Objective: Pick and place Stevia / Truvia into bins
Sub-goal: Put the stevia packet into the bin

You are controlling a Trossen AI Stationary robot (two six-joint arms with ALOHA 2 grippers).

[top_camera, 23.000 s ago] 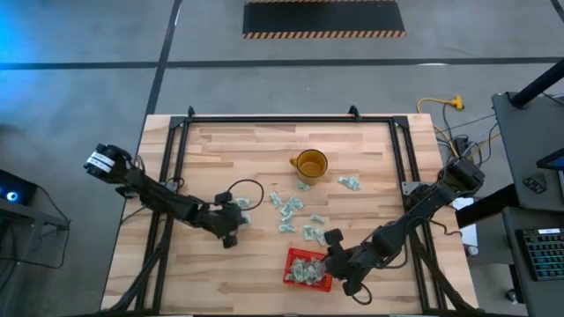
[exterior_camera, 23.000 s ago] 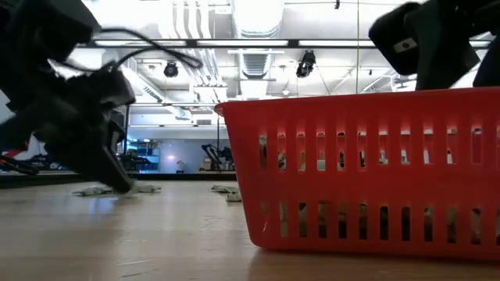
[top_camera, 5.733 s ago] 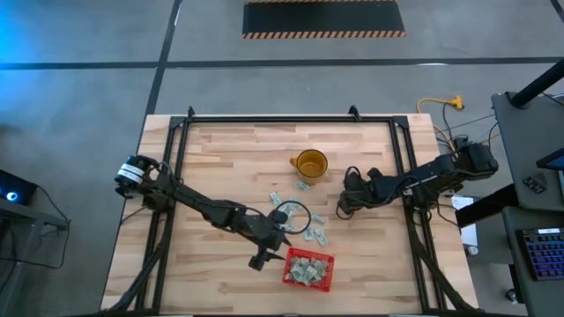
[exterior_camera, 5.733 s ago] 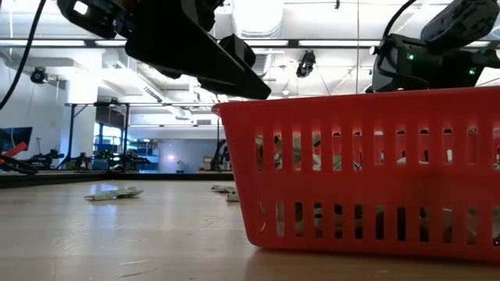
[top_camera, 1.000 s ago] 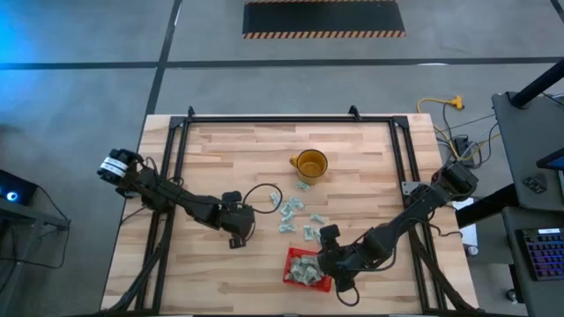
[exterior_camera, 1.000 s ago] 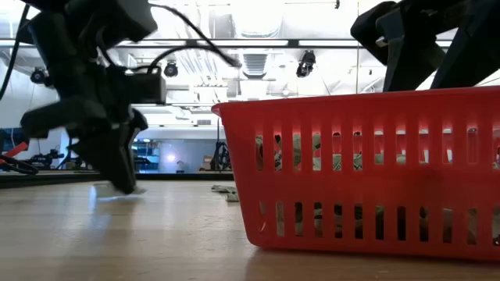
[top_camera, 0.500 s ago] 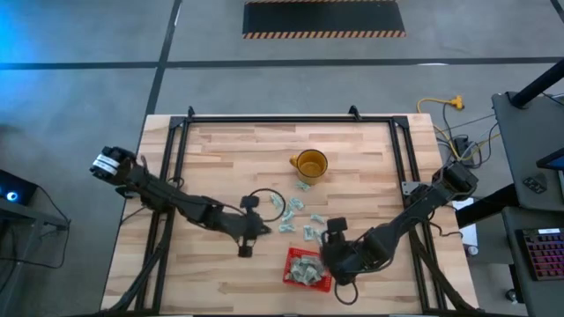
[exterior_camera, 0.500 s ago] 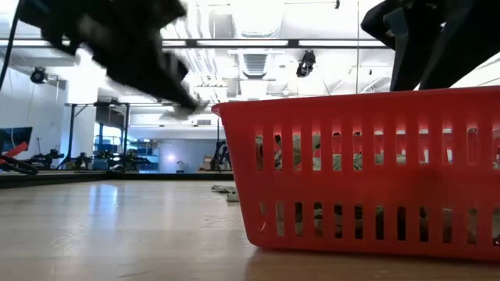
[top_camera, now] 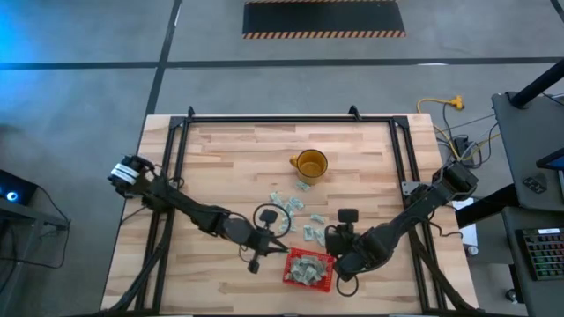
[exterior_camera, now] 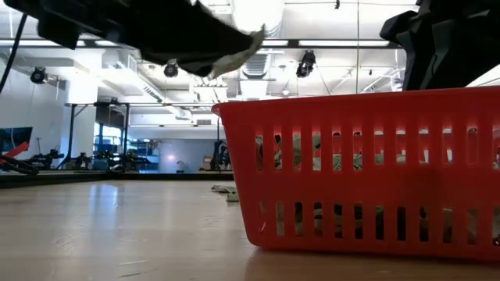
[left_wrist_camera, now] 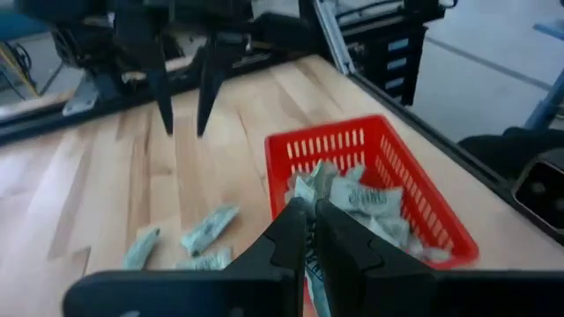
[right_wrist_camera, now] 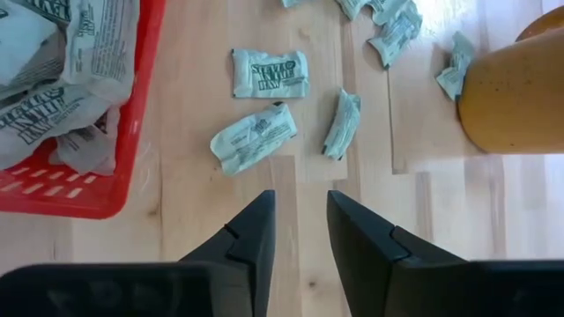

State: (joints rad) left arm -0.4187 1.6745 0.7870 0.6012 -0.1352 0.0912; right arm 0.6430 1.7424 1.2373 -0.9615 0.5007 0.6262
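Red mesh basket (top_camera: 309, 269) sits near the front edge of the wooden surface (top_camera: 220, 158), already heaped with pale green and white Stevia packets (top_camera: 307, 269). More loose packets (top_camera: 295, 207) lie scattered on the wood between the basket and the amber mug (top_camera: 310, 164), which stands well back toward the middle.

Left gripper (top_camera: 264, 248) is just beside the basket's left end, and its fingers (left_wrist_camera: 291, 231) are pressed together on a single packet (exterior_camera: 238, 48). In the low view that packet pokes out from the dark fingers, up in the air, level with a spot just left of and above the basket's rim. The left wrist view looks down past the pinched fingers onto the basket, with the packet's edge showing between the tips.

Right gripper (top_camera: 337, 235) hangs just beside the basket's right end, above the bare wood. Its fingers (right_wrist_camera: 256, 231) stand partly apart with nothing between them. In the right wrist view, three loose packets lie on the wood just ahead of the tips, the basket's corner to one side and the mug to the other.
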